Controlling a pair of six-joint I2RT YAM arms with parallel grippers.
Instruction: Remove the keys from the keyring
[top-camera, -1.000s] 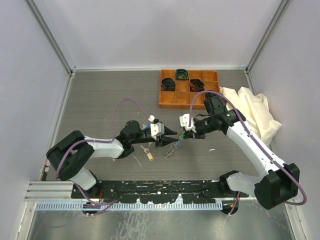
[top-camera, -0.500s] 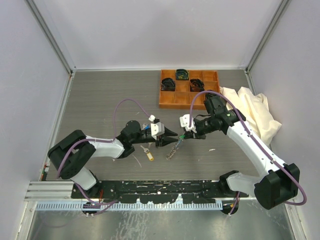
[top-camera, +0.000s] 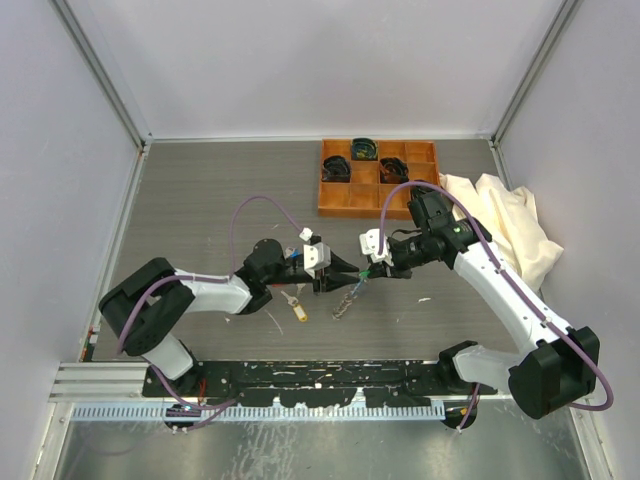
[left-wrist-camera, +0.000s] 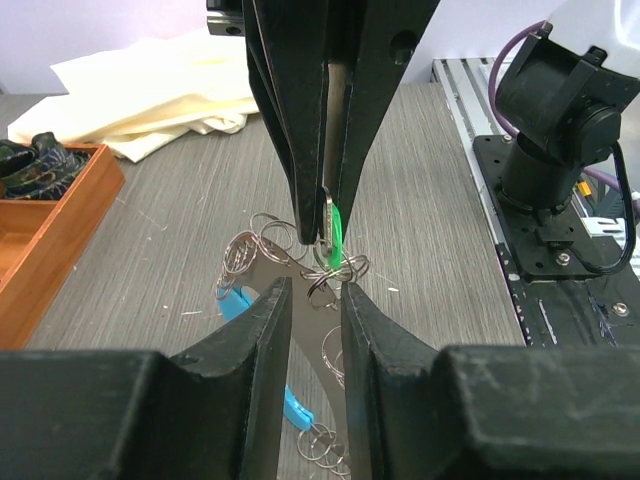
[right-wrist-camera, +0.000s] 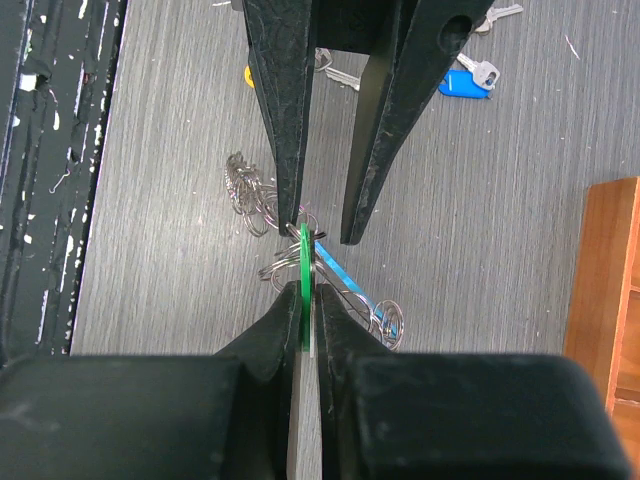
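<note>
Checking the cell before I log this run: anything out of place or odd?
Nothing damaged. A cream cloth lies crumpled at the table's right side beside the orange tray. A yellow-tagged key and a blue-tagged key lie loose on the table, as the task would leave them. Small white scraps dot the table.

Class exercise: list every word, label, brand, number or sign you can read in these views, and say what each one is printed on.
No text can be read in any view.
green tag: seen edge-on, its faces are hidden.
blue tag: too small to tell whether it carries print.
tray: plain, no markings visible.
</note>
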